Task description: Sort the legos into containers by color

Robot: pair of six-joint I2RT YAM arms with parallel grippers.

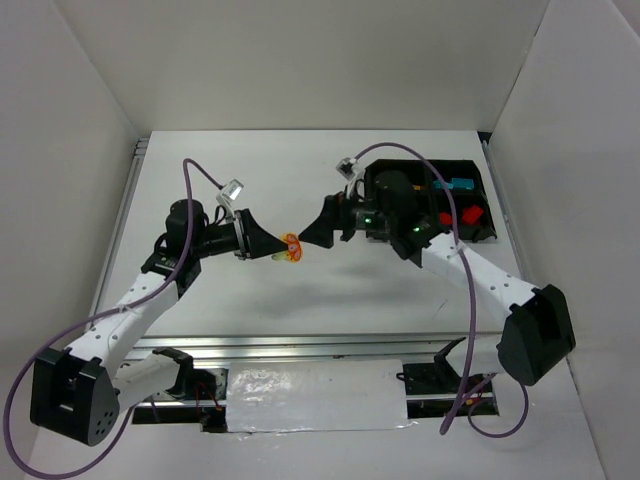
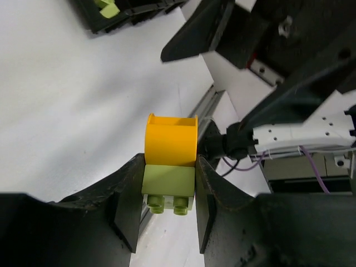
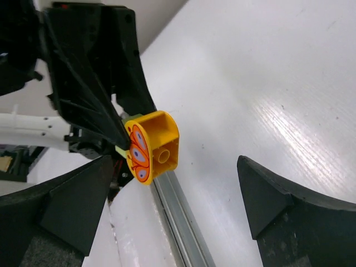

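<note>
The left gripper (image 1: pixel 263 242) is clamped narrow on a pale green brick (image 2: pixel 168 188), its two pads flat against the brick's opposite sides. An orange brick (image 3: pixel 154 146) with a butterfly print is stuck to the green one. The joined pair hangs in the air over the middle of the table, well apart from the tray (image 1: pixel 452 163) at the far right, where red and teal bricks already lie. The pair's long axis runs straight out of the left jaws, so the orange brick juts clear past the fingertips toward the right gripper (image 1: pixel 318 232). That gripper faces it tip to tip with its jaws wide and empty. From the right wrist, the orange brick lies ahead of the opening, not yet between the pads, and well off centre toward one finger. The two colours likely have to be pulled apart. The right arm, the only free one, would need to shift sideways to centre the orange brick and advance along that axis before closing.
</note>
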